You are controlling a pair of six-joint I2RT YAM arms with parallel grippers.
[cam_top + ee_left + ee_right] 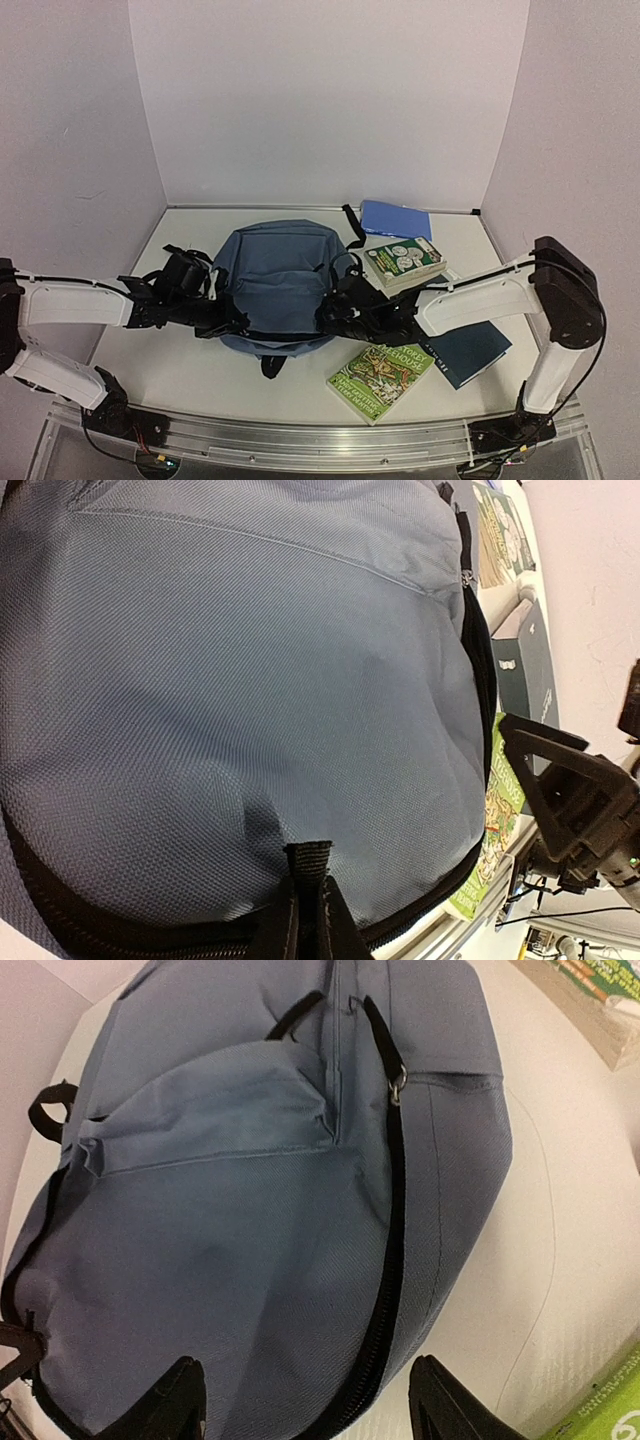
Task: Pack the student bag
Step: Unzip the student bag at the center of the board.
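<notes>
The student bag point(275, 275), slate-blue fabric with black zippers, lies flat in the middle of the table. My left gripper point(228, 323) is at its near-left rim. In the left wrist view the left gripper point(308, 885) is shut on a black webbing tab point(308, 858) by the bag's point(250, 680) zipper seam. My right gripper point(338, 312) is at the near-right rim. Seen from the right wrist, the right gripper point(310, 1405) stands open, straddling the black zipper point(393, 1250) of the bag point(230, 1240) with nothing gripped.
A green-and-white book stack point(405, 262) and a flat blue notebook point(395, 218) lie to the back right. Near the front right lie a green illustrated book point(380, 378) and a dark blue book point(468, 352). Black straps point(180, 268) spread left of the bag.
</notes>
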